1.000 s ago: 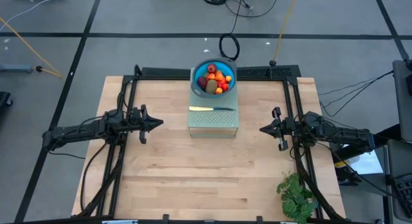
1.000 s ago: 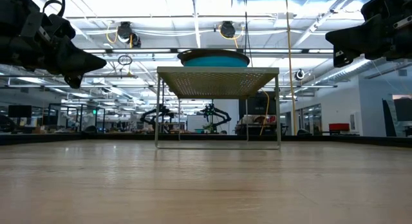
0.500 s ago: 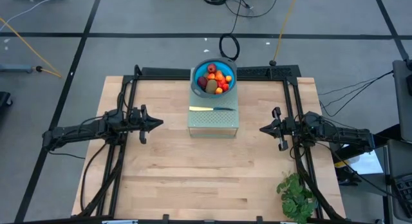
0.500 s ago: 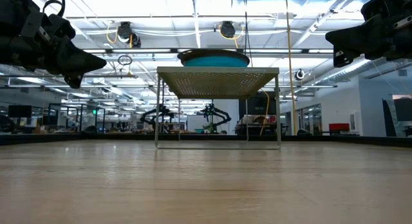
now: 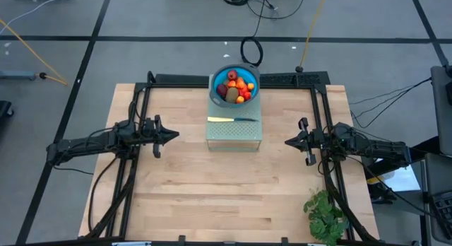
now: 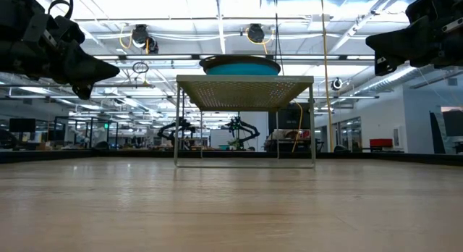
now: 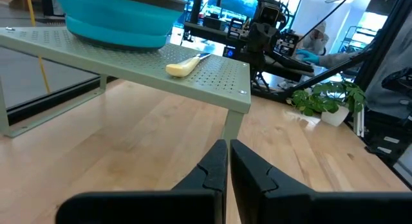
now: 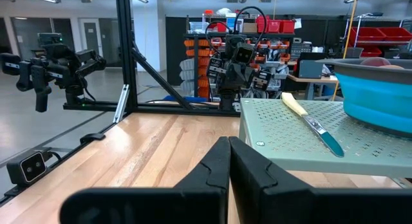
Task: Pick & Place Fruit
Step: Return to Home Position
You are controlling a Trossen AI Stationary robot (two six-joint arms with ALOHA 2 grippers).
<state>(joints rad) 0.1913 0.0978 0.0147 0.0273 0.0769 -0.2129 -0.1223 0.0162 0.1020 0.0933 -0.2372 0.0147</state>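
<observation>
1. My left gripper [image 5: 172, 135] hangs over the left side of the table [image 5: 212, 196], well apart from the shelf [image 5: 236, 137]. Its fingers [image 7: 209, 176] are pressed together w/ nothing between them. I judge this a rest pose, as I see no piece left to fetch.
2. My right gripper [image 5: 289, 141] mirrors it on the right side, also off the wood and well apart from the shelf. Its fingers are together too, and empty. Both grippers point inward, toward the shelf.
3. The shelf stands at the far middle of the table, btw. my 2 arms. Probably it is there so that each arm can reach it equally.
4. The bowl [image 5: 214, 83], blue inside, sits on the far end of the shelf.
5. The fruit [image 5: 236, 87] is in the bowl: 1 dark red ball at the far side, 1 olive-brown kiwi-like piece at the near side, and several orange bits btw. them. I can't count every piece, since some lie under others.
6. The knife [image 5: 233, 119] lies flat on the shelf, just beside the bowl on its near side, w/ the pale handle toward my left arm.
7. The plant [image 5: 326, 216] is at the near right corner, well apart from the shelf.
8. Judging from this, the job looks approx. finished. I see no fruit on the wood.
</observation>
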